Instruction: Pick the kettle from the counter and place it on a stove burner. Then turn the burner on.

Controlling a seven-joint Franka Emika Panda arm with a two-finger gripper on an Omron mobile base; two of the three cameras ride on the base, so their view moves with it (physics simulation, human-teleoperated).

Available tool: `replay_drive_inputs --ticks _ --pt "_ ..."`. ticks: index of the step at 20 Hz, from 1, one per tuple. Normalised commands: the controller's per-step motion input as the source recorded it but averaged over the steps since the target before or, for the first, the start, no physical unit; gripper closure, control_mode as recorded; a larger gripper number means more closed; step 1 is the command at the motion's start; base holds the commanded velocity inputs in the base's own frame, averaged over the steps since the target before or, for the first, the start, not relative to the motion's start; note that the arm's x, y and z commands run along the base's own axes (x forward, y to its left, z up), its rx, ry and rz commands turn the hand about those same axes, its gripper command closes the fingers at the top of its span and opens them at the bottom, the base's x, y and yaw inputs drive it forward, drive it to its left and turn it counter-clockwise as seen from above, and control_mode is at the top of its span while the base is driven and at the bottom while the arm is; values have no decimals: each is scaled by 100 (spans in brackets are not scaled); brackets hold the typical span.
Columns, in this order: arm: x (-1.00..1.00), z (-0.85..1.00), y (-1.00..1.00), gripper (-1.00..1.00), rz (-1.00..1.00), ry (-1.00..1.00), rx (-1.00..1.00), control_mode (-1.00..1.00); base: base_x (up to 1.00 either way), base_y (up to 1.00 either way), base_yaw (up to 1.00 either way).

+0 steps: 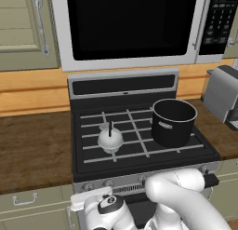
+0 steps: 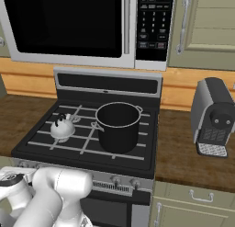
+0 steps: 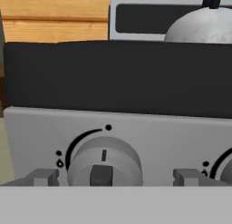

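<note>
While the kettle (image 1: 110,139) sits on the stove burner (image 1: 113,147), the gripper (image 3: 113,177) faces a knob (image 3: 104,166), jaws spread wide.

So the kettle (image 1: 110,139) is a squat little white-silver dome with a thin black handle sticking up, sitting upright on the stove burner (image 1: 113,147) at the front left of the black stovetop, right on the pale grate bars. The dark brown wood-grain counter (image 1: 32,147) runs along both sides of the stove, with olive-beige cabinet fronts below
</note>
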Motion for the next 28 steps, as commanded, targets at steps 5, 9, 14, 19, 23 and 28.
replay_drive_inputs --ticks 5,9,14,19,23,28 --pt "-3 0 9 -100 1 -4 0 -100 0 0 0" --pt "-5 1 12 -100 1 -14 0 -100 0 0 0" --pt "0 -10 6 -100 2 -2 0 -100 0 0 0" --pt "0 -3 1 -100 0 0 0 -100 0 0 0" --pt "0 0 0 100 0 0 0 -100 0 0 0" --pt "0 0 0 100 0 0 0 -100 0 0 0"
